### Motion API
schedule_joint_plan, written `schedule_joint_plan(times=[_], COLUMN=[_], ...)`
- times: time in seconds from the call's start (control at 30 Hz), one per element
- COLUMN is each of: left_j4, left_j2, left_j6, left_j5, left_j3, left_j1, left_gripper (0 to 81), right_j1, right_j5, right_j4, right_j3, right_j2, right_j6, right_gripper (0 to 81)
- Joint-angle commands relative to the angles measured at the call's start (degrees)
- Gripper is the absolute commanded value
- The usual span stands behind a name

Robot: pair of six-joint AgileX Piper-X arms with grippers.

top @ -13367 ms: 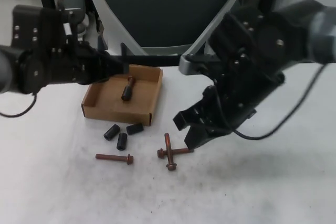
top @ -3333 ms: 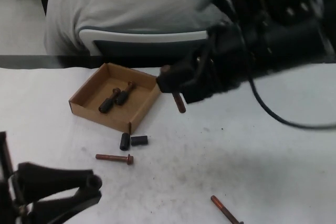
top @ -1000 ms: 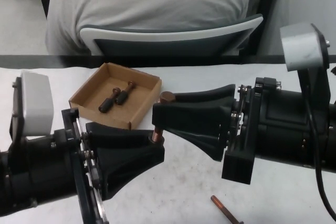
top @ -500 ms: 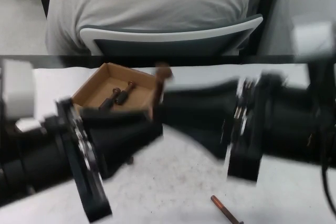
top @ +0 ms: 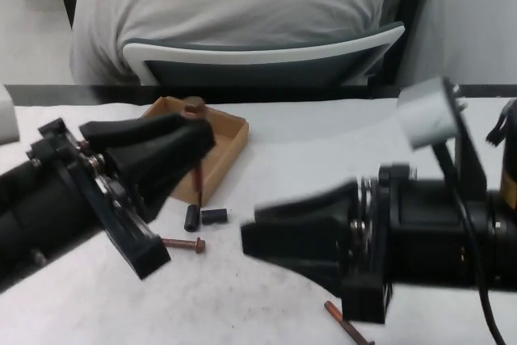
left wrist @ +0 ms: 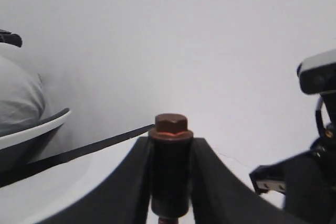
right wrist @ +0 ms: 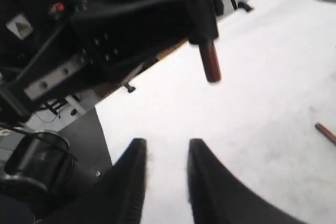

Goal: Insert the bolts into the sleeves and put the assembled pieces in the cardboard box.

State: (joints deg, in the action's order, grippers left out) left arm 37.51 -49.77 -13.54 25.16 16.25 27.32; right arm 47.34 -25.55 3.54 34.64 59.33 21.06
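Note:
My left gripper (top: 198, 131) is shut on a black sleeve (left wrist: 169, 174) with a copper bolt (left wrist: 170, 124) through it, held upright just in front of the cardboard box (top: 224, 145). The bolt's shank (right wrist: 210, 62) sticks out below the sleeve. My right gripper (top: 252, 237) is open and holds nothing; its fingers (right wrist: 135, 182) point toward the left gripper (right wrist: 202, 3) from lower down. Two loose black sleeves (top: 191, 217) (top: 214, 216) and a loose bolt (top: 182, 242) lie on the bench before the box. The left arm hides the inside of the box.
Another bolt (top: 347, 325) lies near the front edge, also seen as the bolt (right wrist: 326, 132) beside my right gripper. A chair (top: 266, 50) stands behind the bench's far edge. White bench surface lies open to the right of the box.
The two grippers, joined at the bolt a second ago, have parted. The right one let go and dropped back low; the left one carried bolt and sleeve up toward the box.

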Motion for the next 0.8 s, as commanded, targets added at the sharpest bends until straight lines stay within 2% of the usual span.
schedule_joint_plan(times=[0.0, 0.03, 0.17, 0.3, 0.53, 0.77], left_j4=[-2.78, -5.74, -18.37, -27.80, -34.31, -34.56], left_j2=[0.47, 0.47, 0.47, -1.68, -11.63, -20.80], left_j6=[-2.01, -2.27, -0.66, 2.68, 6.15, 8.07], left_j5=[-0.71, -0.71, -3.71, -4.65, -7.33, -10.72], left_j3=[1.24, 1.74, 4.48, 8.03, 13.92, 19.56], left_j1=[-2.48, -3.54, -6.98, -9.18, -9.51, -9.51], left_gripper=[0.8, 0.8, 0.8, 0.8, 0.8, 0.8], right_j1=[-0.01, -0.01, -0.01, -0.01, -0.79, -3.25], right_j5=[-0.47, -0.47, 0.51, 5.88, 8.66, 8.42], right_j4=[-9.62, -12.54, -22.00, -29.54, -36.03, -37.62], right_j3=[0.23, 0.23, 0.23, 0.23, 0.23, 0.23], right_j2=[-1.82, -2.27, -3.48, -3.49, -2.80, 1.57], right_j6=[-1.11, -1.96, -5.73, -5.63, -5.51, -0.26], right_gripper=[5.6, 0.1, 0.2, 0.2, 0.2, 0.2])
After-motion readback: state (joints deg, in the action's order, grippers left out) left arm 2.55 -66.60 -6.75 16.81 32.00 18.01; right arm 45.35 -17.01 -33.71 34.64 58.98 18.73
